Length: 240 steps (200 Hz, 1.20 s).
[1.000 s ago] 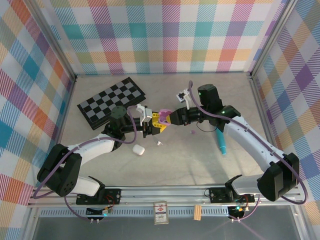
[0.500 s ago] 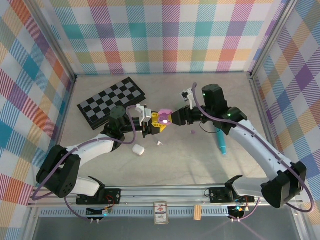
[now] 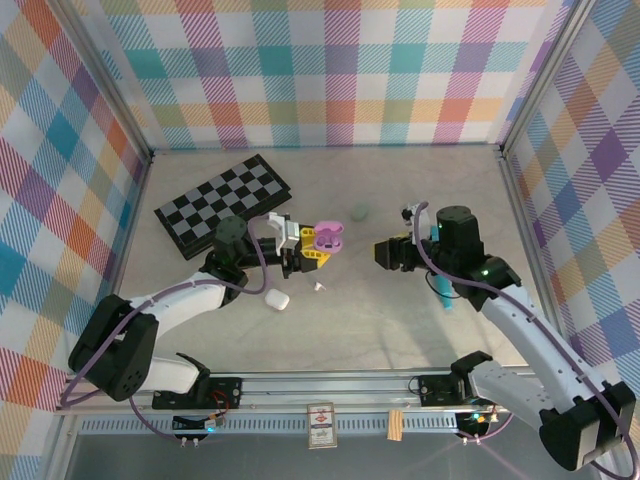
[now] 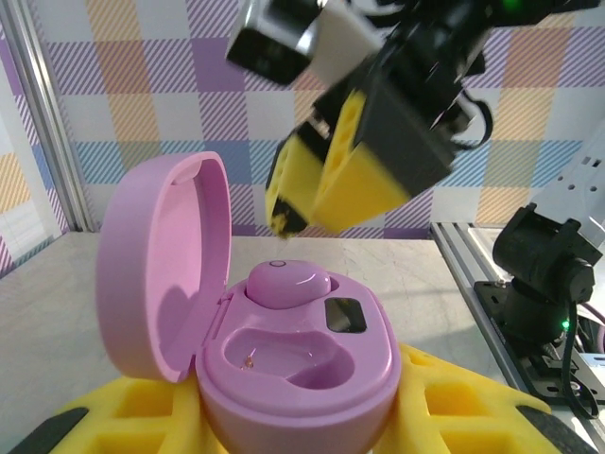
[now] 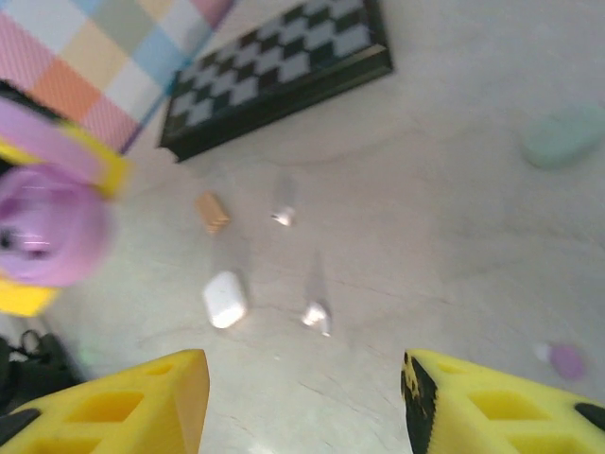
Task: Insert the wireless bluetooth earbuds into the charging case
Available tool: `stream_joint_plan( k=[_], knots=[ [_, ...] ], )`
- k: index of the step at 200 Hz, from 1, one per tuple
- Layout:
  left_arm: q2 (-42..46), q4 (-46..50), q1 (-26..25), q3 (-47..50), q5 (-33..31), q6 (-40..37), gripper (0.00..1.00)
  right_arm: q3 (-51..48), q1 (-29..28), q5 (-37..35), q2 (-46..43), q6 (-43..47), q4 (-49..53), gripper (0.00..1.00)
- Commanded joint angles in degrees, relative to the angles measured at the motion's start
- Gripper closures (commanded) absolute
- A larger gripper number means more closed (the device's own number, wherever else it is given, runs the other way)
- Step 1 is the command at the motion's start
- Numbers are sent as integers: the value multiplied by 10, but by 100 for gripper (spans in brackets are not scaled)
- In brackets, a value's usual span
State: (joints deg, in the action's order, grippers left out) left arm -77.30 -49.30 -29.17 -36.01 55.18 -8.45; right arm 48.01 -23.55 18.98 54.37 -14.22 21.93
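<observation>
Bud no. 1 seated, R arm backs off

L side: left gripper (image 3: 316, 247) is clamped on purple case (image 4: 293, 359), which sits betw. its yellow pads (image 4: 454, 402). Lid is up and the case is held off the table, just right of chessboard (image 3: 222, 200). Seated bud (image 4: 288, 281) fills the far socket. Near socket is empty.

Mid: white case (image 3: 277, 298) and a white bud (image 3: 319, 287) lie on the table on the near side of the held case. Mint case (image 3: 361, 211) lies further back.

R side: right gripper (image 3: 381, 252) was nose-to-nose w/ the case a sec ago. It now stands well apart to the right, fingers (image 5: 123, 407) spread wide w/ nothing betw. them. Second purple bud (image 5: 567, 359) lies loose on the table near its right finger. Teal pen (image 3: 443, 290) is partly under the R arm.

Meaning: looks like the drop-off went OK, so approx. half the purple pair is done. Next job is prob. the loose purple bud. It's tiny and round, so it's likely to skid if pinched off-centre. L hold needs to stay steady for the 2nd insert.
</observation>
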Motion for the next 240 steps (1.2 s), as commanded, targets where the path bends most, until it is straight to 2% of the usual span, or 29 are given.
stream_joint_plan(
  k=[1,40,108,141,175,240],
  knots=[
    [21,-39,-1,6,29,-17,69,-9,27,-39,17,-45,-20,43],
    [30,-52,-2,8,29,-15,69,16,65,-51,132,-98,28,43],
    [47,-27,-1,4,30,-24,69,37,67,-63,319,-196,-3,40],
    [62,23,-1,0,28,-51,69,17,67,-30,359,-240,-59,41],
    [63,28,-1,-2,27,-52,69,4,66,1,385,-267,-99,42],
    [64,25,-1,-5,25,-48,69,29,67,-6,417,-260,-85,43]
  ],
)
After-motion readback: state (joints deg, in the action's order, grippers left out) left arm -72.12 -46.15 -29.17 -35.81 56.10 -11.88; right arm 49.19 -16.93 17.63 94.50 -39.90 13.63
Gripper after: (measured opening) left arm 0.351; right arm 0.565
